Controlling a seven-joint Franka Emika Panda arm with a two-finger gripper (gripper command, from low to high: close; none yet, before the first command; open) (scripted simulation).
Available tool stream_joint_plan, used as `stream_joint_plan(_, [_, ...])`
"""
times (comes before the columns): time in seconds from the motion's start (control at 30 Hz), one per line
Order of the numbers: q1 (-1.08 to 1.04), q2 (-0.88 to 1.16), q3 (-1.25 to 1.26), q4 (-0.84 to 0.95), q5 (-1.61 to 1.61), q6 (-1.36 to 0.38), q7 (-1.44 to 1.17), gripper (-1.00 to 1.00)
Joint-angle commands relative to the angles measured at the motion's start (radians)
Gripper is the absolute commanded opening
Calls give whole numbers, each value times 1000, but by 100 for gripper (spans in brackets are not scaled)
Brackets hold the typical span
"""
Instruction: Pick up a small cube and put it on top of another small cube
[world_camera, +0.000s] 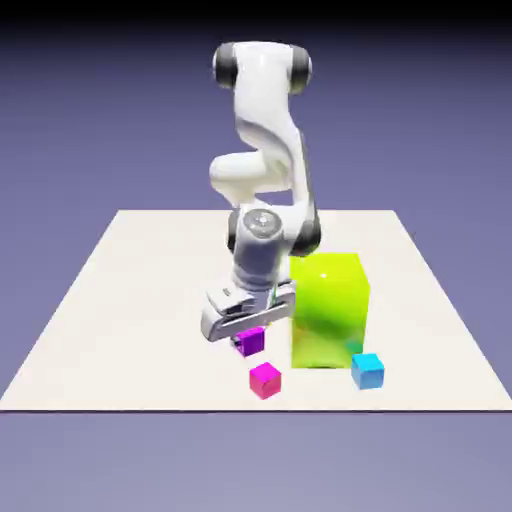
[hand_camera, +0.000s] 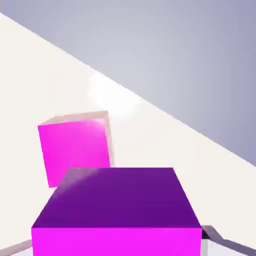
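Note:
My gripper (world_camera: 249, 333) is shut on the small cube (world_camera: 251, 341), a tiny violet-tinged magenta one, just left of the lime-green block. In the hand view this small cube (hand_camera: 117, 210) fills the bottom between the fingertips (hand_camera: 212, 240), which show only as grey slivers at its sides. A pinker magenta cube (world_camera: 265, 380) of equal size rests on the table a short way in front of it, toward the near edge. In the hand view that pinker cube (hand_camera: 75, 150) lies beyond the held one, up and to the left.
A tall lime-green block (world_camera: 328, 310) stands right beside the gripper on the exterior view's right. A small cyan cube (world_camera: 368, 370) sits at the block's front right corner. The pale table (world_camera: 120, 320) ends close in front of the cubes.

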Motion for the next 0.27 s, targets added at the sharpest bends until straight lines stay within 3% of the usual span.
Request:
stream_joint_plan(0.0, [-5,36,3,-8,2,44,-1,-100])
stream_joint_plan(0.1, [-20,138,12,-31,17,168,-9,-100])
stream_joint_plan(0.13, [-20,138,12,-31,17,169,-9,100])
stream_joint_plan(0.23, [-9,67,6,-15,7,82,-3,100])
